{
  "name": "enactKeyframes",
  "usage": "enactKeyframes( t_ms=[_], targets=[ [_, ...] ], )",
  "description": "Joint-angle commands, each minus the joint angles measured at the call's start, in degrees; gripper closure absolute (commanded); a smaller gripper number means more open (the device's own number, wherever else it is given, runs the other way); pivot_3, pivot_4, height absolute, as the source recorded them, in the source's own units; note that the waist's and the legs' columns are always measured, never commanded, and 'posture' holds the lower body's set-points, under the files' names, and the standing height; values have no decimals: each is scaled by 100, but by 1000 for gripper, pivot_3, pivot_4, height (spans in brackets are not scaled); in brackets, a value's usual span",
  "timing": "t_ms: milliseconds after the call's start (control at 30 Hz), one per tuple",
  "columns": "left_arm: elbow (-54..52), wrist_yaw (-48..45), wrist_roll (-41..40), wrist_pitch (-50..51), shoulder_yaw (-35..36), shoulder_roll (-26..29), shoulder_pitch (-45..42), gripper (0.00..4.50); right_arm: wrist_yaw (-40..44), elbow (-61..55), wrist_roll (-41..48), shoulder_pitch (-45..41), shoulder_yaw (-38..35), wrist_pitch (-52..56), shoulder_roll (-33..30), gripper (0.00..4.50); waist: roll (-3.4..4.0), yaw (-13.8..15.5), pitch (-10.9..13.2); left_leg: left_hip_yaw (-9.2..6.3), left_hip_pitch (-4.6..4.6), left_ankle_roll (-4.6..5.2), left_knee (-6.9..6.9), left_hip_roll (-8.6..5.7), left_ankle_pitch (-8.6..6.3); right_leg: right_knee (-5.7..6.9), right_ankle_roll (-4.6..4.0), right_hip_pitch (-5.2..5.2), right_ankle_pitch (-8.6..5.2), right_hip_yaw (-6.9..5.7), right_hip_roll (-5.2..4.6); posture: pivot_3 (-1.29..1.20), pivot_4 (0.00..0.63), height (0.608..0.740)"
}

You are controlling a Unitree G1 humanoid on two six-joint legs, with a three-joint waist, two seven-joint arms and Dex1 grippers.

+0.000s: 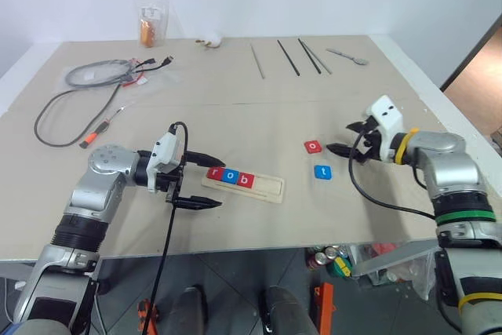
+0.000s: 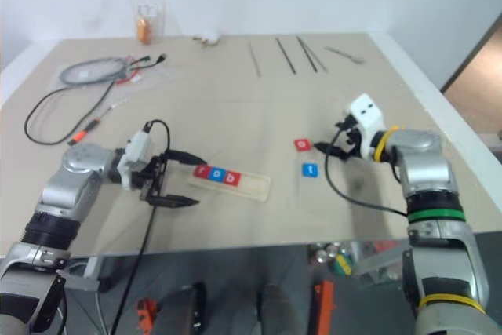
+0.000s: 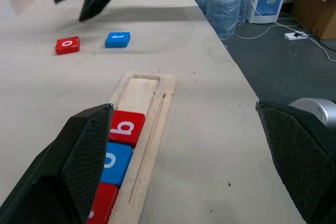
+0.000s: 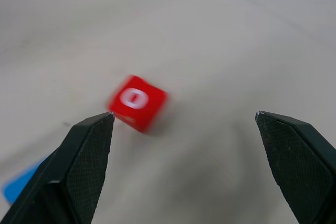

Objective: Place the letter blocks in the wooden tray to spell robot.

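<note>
The wooden tray (image 1: 265, 187) lies near the table's front edge. Its left part holds three letter blocks: red r (image 1: 215, 172), blue o (image 1: 229, 176) and red b (image 1: 245, 181). My left gripper (image 1: 222, 183) is open, one finger behind the tray's left end and one in front of it. To the right of the tray a red o block (image 1: 313, 146) and a blue t block (image 1: 322, 171) lie loose on the table. My right gripper (image 1: 341, 136) is open and empty, just right of the red o block (image 4: 137, 102), pointing at it.
Grey cables (image 1: 86, 92) and a clear bag (image 1: 149, 25) lie at the far left. Thin rods (image 1: 286, 56) and a spoon (image 1: 349, 56) lie at the far right. Bottles (image 1: 325, 256) stand on the floor below the front edge.
</note>
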Motion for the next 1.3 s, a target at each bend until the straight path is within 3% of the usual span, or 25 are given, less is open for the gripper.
enactKeyframes(
  t_ms=[33, 367, 633, 1067, 1167, 1300],
  targets=[
    [-246, 94, -67, 7, 192, 135, 126, 0, -7, -415, 116, 52, -14, 148, 53, 40, 0, 10, 0, 0, -1, 0, 0, -1, 0, 0, 2, 0, -1, 0, -1, 0, 150, 740],
    [-419, 222, -120, 100, 243, 189, 256, 0, -418, -780, 188, 313, -54, 524, 348, 40, 0, 23, 0, 2, -1, 0, 5, -1, 0, 0, -24, 1, -8, 1, -4, 0, 150, 740],
    [-459, 271, -120, 134, 254, 163, 301, 0, -1374, -858, 213, 355, -340, 890, 604, 40, 0, 23, 0, 2, -1, 0, 4, -1, 0, 0, -22, 1, -7, 1, -3, 0, 150, 740],
    [-370, 302, -99, 73, 235, 91, 245, 0, -2001, -2116, 492, 1009, -378, 1827, 824, 40, 0, 24, 0, 2, -1, 0, 4, -1, 0, 0, -23, 1, -6, 2, -3, 0, 150, 740],
    [-360, 304, -91, 64, 225, 79, 243, 0, -2196, -2033, 464, 960, -407, 1828, 872, 799, 0, 24, 0, 2, -1, 1, 5, -1, 1, 0, -25, 1, -5, 2, -3, 0, 150, 740],
    [-350, 314, -85, 58, 220, 68, 238, 0, -2326, -1855, 430, 869, -393, 1749, 878, 2307, 0, 23, 0, 2, -1, 2, 4, -1, 1, 0, -25, 1, -5, 3, -2, 0, 150, 740]
  ],
)
